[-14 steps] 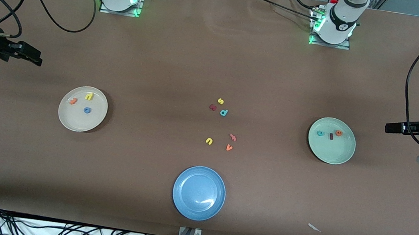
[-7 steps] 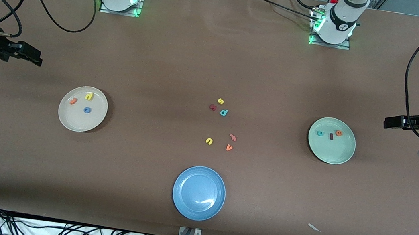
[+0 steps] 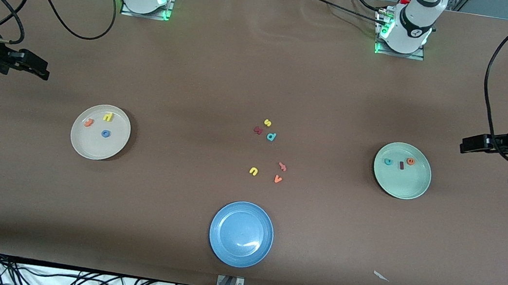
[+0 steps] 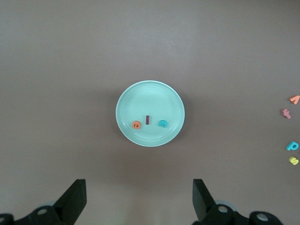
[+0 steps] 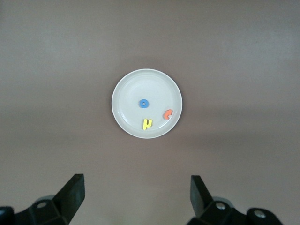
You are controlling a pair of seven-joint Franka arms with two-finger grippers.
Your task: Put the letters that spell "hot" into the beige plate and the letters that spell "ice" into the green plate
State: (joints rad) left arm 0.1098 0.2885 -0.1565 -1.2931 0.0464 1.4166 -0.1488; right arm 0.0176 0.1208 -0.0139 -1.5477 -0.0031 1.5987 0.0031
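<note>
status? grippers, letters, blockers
Left gripper, right gripper open, empty. Hot letters in beige plate. Ice letters in green plate. No blockers.

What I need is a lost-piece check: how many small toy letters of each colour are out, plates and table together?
Yellow toy letters: 3
Orange toy letters: 4
Teal toy letters: 2
Dark red toy letters: 2
Blue toy letter: 1
Total: 12

Both wrist views cut off each end effector's (image 4: 138, 199) base.
</note>
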